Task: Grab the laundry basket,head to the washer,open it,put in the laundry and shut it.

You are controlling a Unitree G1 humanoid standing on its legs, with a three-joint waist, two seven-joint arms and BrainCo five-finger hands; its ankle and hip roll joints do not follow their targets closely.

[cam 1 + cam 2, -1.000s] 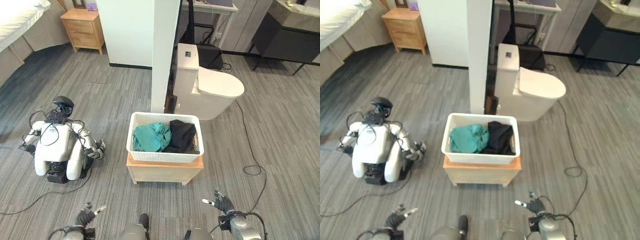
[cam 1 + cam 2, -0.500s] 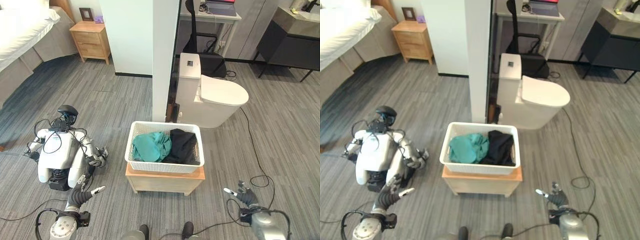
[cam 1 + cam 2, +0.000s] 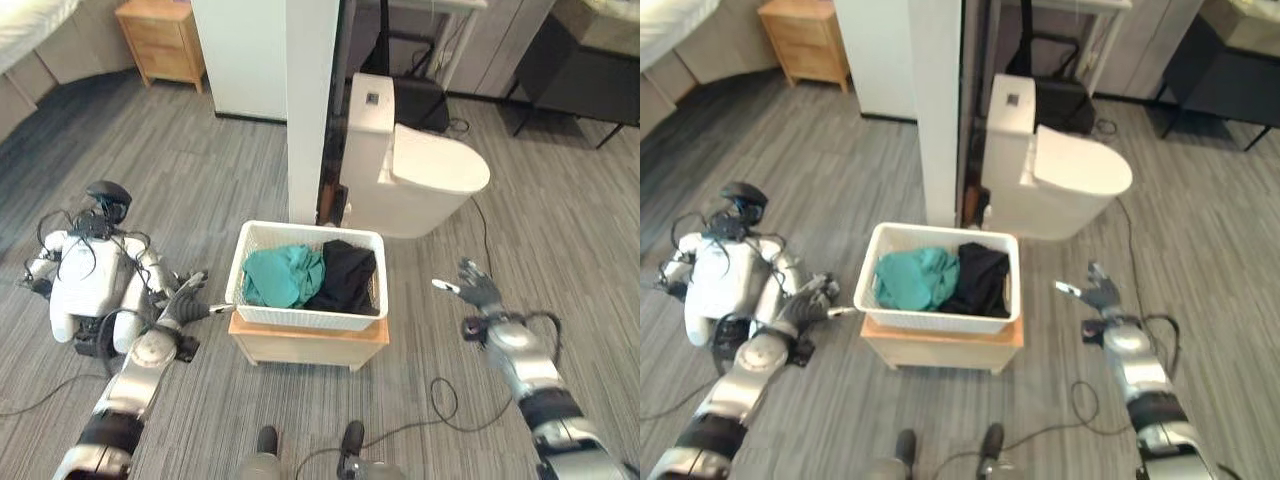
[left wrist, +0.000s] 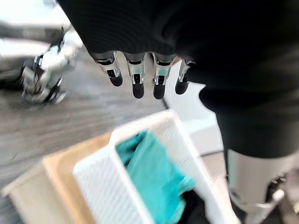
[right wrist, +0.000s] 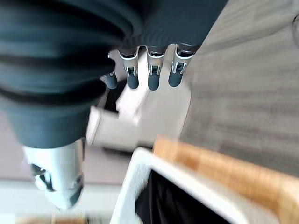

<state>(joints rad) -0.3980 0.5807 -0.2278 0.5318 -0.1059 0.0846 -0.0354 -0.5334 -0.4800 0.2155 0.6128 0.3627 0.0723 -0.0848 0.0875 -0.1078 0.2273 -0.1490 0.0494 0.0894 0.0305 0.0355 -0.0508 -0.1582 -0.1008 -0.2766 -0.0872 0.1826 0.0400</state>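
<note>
The left hand (image 3: pixel 188 300) reaches in at the left end of the laundry basket (image 3: pixel 262 313), fingers straight and spread, thumb pointing at the rim, holding nothing. The right hand (image 3: pixel 478 293) is raised well off the basket's right end, fingers also straight and splayed, empty. The white basket sits on a low wooden table (image 3: pixel 305 345), covering most of its top and overhanging its left edge. Inside it lie a teal garment (image 3: pixel 282 275) on the left and a black garment (image 3: pixel 343 275) on the right, touching each other.
</note>
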